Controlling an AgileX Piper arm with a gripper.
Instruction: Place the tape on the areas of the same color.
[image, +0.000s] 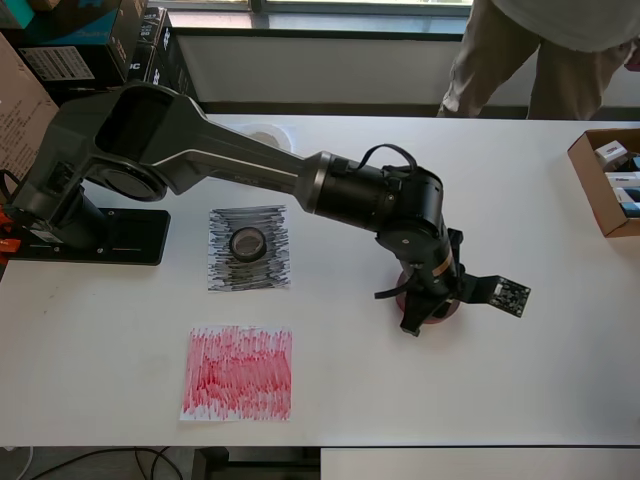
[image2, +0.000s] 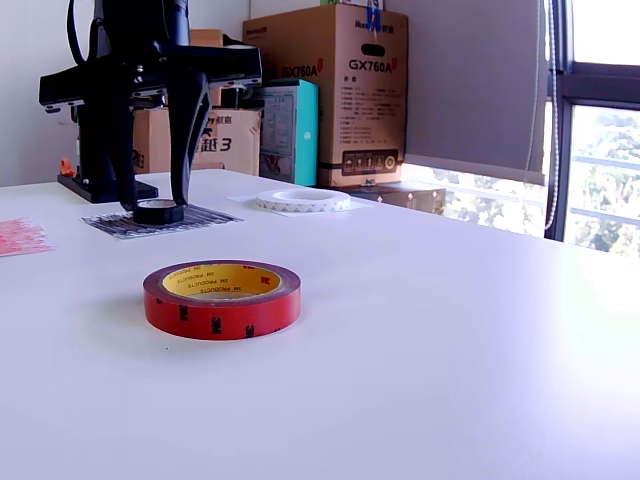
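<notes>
The dark red tape (image2: 222, 298) with a yellowish core lies flat on the white table (image2: 450, 350). In the overhead view only its rim (image: 445, 314) shows under my gripper (image: 428, 305). My gripper (image2: 152, 195) is partly shut and empty, fingers pointing down and hanging above that roll without touching it. The small black tape (image: 248, 242) sits on the black scribbled patch (image: 270, 262), and shows between my fingers in the exterior view (image2: 158, 211). The red scribbled patch (image: 238, 372) is bare. The whitish tape (image2: 303, 200) lies on a faint white sheet (image2: 240, 201), half hidden by the arm overhead (image: 268, 133).
The arm's base (image: 90, 235) stands at the overhead view's left edge. An open cardboard box (image: 605, 180) sits at the table's right edge. A person (image: 540, 60) stands beyond the far edge. Stacked cartons (image2: 340, 90) stand behind the table in the exterior view.
</notes>
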